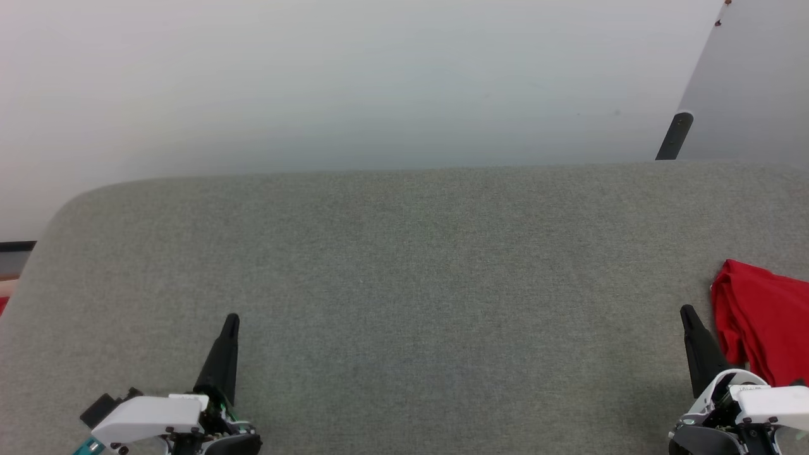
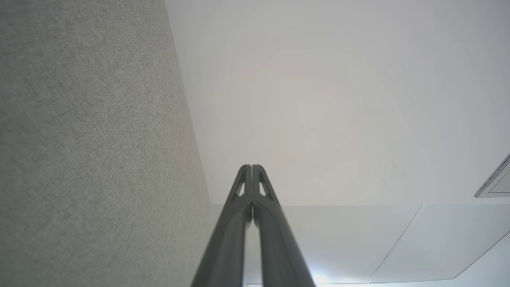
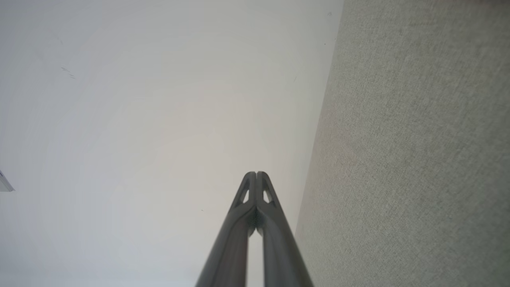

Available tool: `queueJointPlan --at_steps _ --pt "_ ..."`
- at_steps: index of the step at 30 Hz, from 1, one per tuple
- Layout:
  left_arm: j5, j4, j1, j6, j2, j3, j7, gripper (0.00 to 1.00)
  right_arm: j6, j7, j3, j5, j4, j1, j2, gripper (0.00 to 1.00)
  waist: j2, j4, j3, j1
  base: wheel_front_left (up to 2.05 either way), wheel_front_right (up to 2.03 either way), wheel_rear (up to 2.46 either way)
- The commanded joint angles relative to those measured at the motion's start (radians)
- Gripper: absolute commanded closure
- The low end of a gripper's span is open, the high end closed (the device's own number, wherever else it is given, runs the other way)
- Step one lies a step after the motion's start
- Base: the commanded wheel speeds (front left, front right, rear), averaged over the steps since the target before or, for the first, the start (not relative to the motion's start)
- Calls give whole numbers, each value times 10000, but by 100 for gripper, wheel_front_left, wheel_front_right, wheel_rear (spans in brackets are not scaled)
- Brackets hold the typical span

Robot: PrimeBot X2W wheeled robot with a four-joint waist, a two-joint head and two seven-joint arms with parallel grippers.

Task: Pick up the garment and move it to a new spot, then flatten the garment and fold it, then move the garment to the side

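The garment (image 1: 765,325) is a bunched red cloth lying at the right edge of the head view on the grey fabric table (image 1: 404,284); part of it runs out of frame. My right gripper (image 1: 687,313) stands shut at the lower right, just left of the garment, its fingers pressed together (image 3: 257,175) with nothing between them. My left gripper (image 1: 232,320) is shut at the lower left, far from the garment, its tips meeting (image 2: 252,167) and empty.
The grey table has a rounded far-left corner (image 1: 82,196) and a far edge against a pale wall (image 1: 379,82). A dark post (image 1: 675,136) and a grey panel (image 1: 752,82) stand behind the table's right end.
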Motion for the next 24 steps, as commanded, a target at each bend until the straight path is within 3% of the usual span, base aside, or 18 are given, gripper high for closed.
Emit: queueJointPlan --at_steps 1,24 --pt "-31 9 -97 -57 4 22 16 100 4 14 -3 45 0 -34 30 100 0 0 0 0 0 0 0" --pt "-33 8 -97 -58 4 20 13 100 4 12 -1 47 0 -34 29 100 0 0 0 0 0 0 0"
